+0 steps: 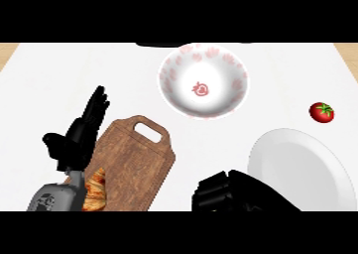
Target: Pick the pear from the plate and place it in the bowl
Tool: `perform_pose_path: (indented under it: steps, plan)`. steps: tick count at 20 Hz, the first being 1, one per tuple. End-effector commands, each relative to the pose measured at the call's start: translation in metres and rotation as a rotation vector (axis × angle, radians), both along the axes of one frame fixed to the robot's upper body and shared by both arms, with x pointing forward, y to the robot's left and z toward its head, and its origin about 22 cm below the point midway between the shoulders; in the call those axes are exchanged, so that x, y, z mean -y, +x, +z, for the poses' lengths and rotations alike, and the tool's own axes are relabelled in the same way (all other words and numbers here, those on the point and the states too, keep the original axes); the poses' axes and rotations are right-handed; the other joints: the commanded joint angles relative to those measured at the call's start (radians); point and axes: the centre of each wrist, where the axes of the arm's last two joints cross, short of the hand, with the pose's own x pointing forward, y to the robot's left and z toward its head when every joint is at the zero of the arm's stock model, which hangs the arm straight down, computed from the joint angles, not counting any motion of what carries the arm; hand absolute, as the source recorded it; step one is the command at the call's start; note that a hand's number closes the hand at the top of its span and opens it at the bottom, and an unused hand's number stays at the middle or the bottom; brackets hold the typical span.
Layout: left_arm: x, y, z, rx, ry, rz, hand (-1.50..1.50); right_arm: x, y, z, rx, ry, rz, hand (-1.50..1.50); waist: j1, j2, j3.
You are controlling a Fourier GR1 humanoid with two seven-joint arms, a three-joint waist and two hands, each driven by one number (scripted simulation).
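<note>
The white bowl (204, 82) with red markings stands at the back middle of the counter. A white plate (306, 166) lies at the front right, and its visible surface is bare. My right hand (236, 192) sits at the plate's left edge, low in the view, with its fingers curled. No pear shows anywhere; the curled hand hides whatever it holds. My left hand (79, 136) rests open at the left, fingers pointing up, beside the cutting board.
A wooden cutting board (134, 166) with a handle hole lies between the hands, with a croissant (95, 191) at its near left corner. A red tomato (321, 112) sits on the counter right of the bowl, behind the plate.
</note>
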Motion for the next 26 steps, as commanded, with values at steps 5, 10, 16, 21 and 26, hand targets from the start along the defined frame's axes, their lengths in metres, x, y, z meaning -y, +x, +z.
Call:
perform_pose_path:
  steps: [5,10,16,21,26]
  plan:
    - [0.0,-0.009,-0.001,0.019,0.002,0.0,0.0,0.004,-0.04,0.089,0.171,0.035,-0.149,1.5,0.011,0.001,-0.001]
    - [0.0,0.004,-0.006,-0.001,0.002,-0.02,0.0,-0.012,-0.025,0.126,0.167,-0.028,-0.217,1.5,0.013,0.004,-0.001]
    - [0.007,-0.008,-0.01,-0.007,-0.008,-0.008,0.0,-0.022,0.016,0.165,0.143,0.017,-0.319,1.5,0.016,0.004,0.0]
    - [0.004,0.001,0.013,-0.005,0.014,-0.023,0.0,-0.056,0.051,0.168,0.123,-0.058,-0.351,1.5,0.02,0.005,0.0]
    - [0.011,0.011,0.0,0.0,-0.003,-0.011,0.0,-0.042,0.088,0.165,0.257,-0.178,-0.492,1.5,0.016,0.008,0.0]
